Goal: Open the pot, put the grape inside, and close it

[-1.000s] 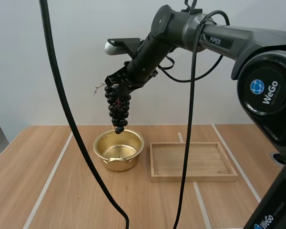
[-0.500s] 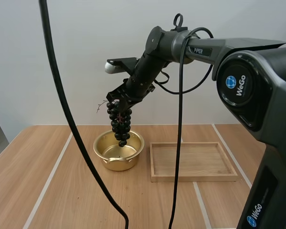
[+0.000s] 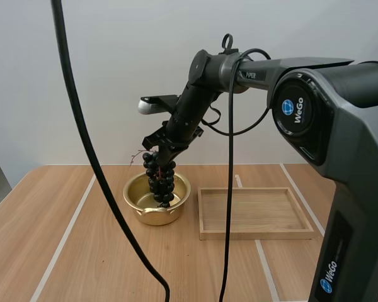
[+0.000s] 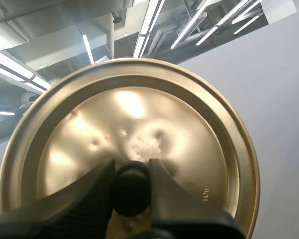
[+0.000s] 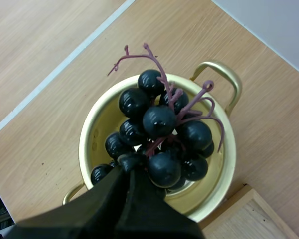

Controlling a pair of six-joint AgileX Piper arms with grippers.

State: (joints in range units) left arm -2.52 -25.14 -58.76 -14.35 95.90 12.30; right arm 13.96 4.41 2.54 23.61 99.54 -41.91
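pot point(image 3: 155, 218), gold, two handles, stands open-topped on the wooden table point(image 3: 75, 251). all places below are taken from the pot.

right gripper point(image 3: 160, 146) hangs straight above the pot's mouth, with the arm slanting down to it from up and to the right. its fingers are narrow and pinched on the stem end of the grape bunch point(image 3: 160, 180). the bunch hangs plumb below the gripper, dark berries in a long cluster. the lowest berries are down past the rim and inside the pot. cannot tell if they touch the bottom.

right wrist view, looking down: right gripper point(image 5: 133, 167) has its tips together at the purple stems. the grape bunch point(image 5: 159, 122) sits over the middle of the pot point(image 5: 88, 135), with gold wall showing around the berries and one handle on the far side.

wooden tray point(image 3: 256, 233) lies just right of the pot, close but apart. a corner of the tray point(image 5: 251, 214) shows beside the pot's rim.

left gripper point(image 4: 131, 172) is clamped on the black knob point(image 4: 131, 188) of the lid point(image 4: 139, 119), a finger on each side of the knob. the lid's gold face is turned to the wrist camera. cannot tell where the lid is relative to the pot.
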